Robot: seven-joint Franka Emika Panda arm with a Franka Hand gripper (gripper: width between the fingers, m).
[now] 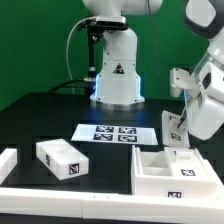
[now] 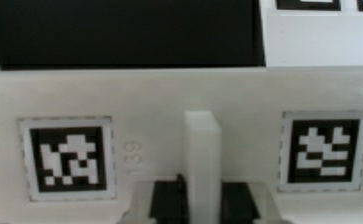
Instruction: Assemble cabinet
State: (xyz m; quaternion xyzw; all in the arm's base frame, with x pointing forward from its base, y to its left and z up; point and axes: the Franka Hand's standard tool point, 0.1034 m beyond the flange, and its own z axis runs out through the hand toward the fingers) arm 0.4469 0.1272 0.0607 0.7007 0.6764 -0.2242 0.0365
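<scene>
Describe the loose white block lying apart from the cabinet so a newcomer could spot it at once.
Start at the marker board flat on the black table. Toward the exterior view's left and nearer the camera lies the loose block, a box with tags on its long side and its end.

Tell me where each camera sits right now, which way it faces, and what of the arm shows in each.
Exterior view: off the arm, low at the table's edge, facing across the black table toward the robot base; the marker board lies mid-table, a loose white block on this view's left, the arm and gripper on its right above the cabinet.
Wrist view: on the wrist, close above a loose tagged white panel; dark fingertips flank its upright ridge.
Shared: the held panel, the marker board and the gripper.
</scene>
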